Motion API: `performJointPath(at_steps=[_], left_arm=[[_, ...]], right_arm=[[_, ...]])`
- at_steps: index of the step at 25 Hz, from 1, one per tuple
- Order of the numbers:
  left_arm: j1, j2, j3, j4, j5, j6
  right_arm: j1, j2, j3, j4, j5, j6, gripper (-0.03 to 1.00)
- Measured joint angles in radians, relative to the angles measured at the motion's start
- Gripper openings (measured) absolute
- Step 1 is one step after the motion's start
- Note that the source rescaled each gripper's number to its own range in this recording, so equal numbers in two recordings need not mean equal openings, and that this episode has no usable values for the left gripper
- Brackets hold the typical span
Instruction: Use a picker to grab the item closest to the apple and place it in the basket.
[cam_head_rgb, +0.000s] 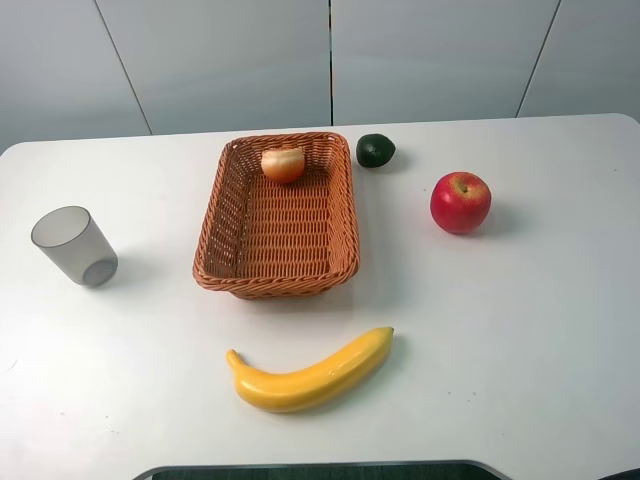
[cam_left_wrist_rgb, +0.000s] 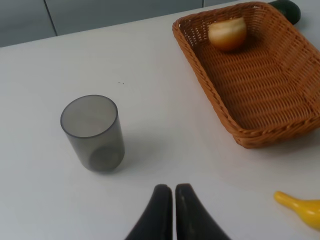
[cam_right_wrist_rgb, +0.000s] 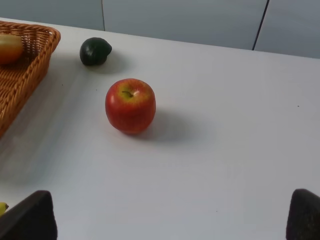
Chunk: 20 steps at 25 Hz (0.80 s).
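Observation:
A red apple (cam_head_rgb: 460, 202) (cam_right_wrist_rgb: 130, 105) lies on the white table at the right. Closest to it is a dark green avocado-like fruit (cam_head_rgb: 376, 150) (cam_right_wrist_rgb: 95, 51), beside the far right corner of the woven basket (cam_head_rgb: 215, 215) (cam_left_wrist_rgb: 300, 80) (cam_right_wrist_rgb: 35, 60). Neither gripper shows in the exterior high view. In the left wrist view my left gripper (cam_left_wrist_rgb: 174, 192) has its black fingers pressed together, empty, above bare table near the cup. My right gripper (cam_right_wrist_rgb: 170, 217) is open, its fingertips wide apart at the frame's corners, well short of the apple.
An onion-like orange item (cam_head_rgb: 283, 163) (cam_left_wrist_rgb: 227, 33) lies at the basket's far end. A grey translucent cup (cam_head_rgb: 75, 246) (cam_left_wrist_rgb: 94, 132) stands at the left. A yellow banana (cam_head_rgb: 312, 374) (cam_left_wrist_rgb: 302, 207) lies in front of the basket.

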Motion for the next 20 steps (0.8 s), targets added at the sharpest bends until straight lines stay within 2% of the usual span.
performJointPath(at_steps=[7,12,20], left_arm=[[0.000,0.000,0.000,0.000,0.000,0.000],[0.000,0.000,0.000,0.000,0.000,0.000],[0.000,0.000,0.000,0.000,0.000,0.000]], right_arm=[[0.000,0.000,0.000,-0.002,0.000,0.056,1.00],[0.000,0.000,0.000,-0.044,0.000,0.106,1.00],[0.000,0.000,0.000,-0.054,0.000,0.123,1.00]])
